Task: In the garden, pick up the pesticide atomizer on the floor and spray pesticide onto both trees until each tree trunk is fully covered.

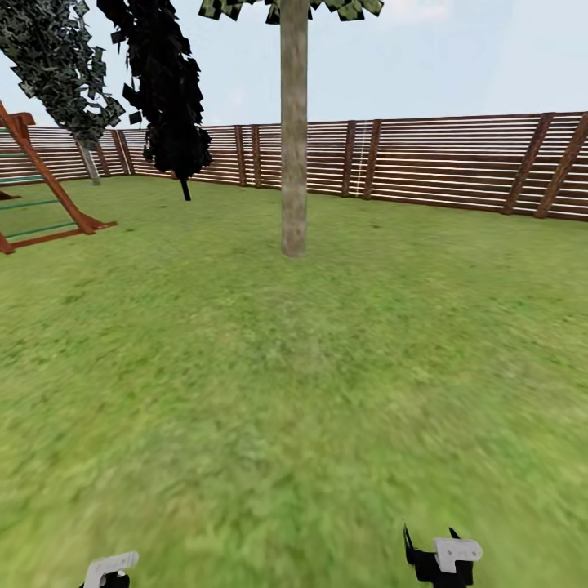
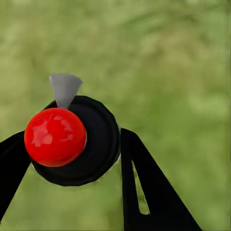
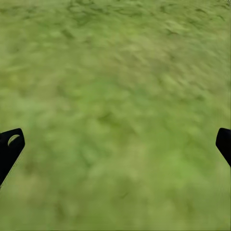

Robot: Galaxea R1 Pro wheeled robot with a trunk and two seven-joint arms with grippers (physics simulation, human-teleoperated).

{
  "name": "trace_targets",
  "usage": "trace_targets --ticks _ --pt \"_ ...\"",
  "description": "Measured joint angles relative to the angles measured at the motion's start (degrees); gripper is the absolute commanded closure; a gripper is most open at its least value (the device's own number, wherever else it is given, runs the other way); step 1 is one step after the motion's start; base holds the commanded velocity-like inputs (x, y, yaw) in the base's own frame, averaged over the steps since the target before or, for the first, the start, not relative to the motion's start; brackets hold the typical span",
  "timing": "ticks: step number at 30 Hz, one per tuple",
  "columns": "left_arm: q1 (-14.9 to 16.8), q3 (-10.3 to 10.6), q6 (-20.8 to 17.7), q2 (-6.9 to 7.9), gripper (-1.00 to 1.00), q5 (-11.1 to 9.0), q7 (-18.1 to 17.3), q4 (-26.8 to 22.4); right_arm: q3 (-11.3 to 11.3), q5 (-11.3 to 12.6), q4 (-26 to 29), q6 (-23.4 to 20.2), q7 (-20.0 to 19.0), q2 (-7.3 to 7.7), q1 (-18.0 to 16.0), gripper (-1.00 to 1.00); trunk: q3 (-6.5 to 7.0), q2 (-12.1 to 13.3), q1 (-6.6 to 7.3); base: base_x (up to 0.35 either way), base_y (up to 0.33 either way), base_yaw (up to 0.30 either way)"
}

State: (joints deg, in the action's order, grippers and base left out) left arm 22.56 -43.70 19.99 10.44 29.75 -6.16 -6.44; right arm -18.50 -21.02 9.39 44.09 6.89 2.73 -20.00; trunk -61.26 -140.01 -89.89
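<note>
Atomizer [image 2: 72,139], with its red ball top and black body, sits between our left jaws, which are closed against it. Our right gripper [image 3: 115,144] is spread wide and holds nothing. We judge the next step is to roll nearer the tree trunk [image 1: 293,139], well ahead on the lawn [image 1: 245,392], and aim the grey nozzle [image 2: 64,89] at the bark. No spray specks are seen, though the wrist view is blurred. A slatted wooden fence [image 1: 457,163] closes the garden behind.
</note>
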Motion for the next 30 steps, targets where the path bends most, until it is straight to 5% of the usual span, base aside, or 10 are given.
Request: trace_targets --ticks 30 --pt "0.00 0.00 0.00 0.01 1.00 0.00 0.00 0.00 -0.02 0.02 0.00 0.01 -0.07 0.00 0.00 -1.00 0.00 0.00 0.00 0.340 0.000 0.000"
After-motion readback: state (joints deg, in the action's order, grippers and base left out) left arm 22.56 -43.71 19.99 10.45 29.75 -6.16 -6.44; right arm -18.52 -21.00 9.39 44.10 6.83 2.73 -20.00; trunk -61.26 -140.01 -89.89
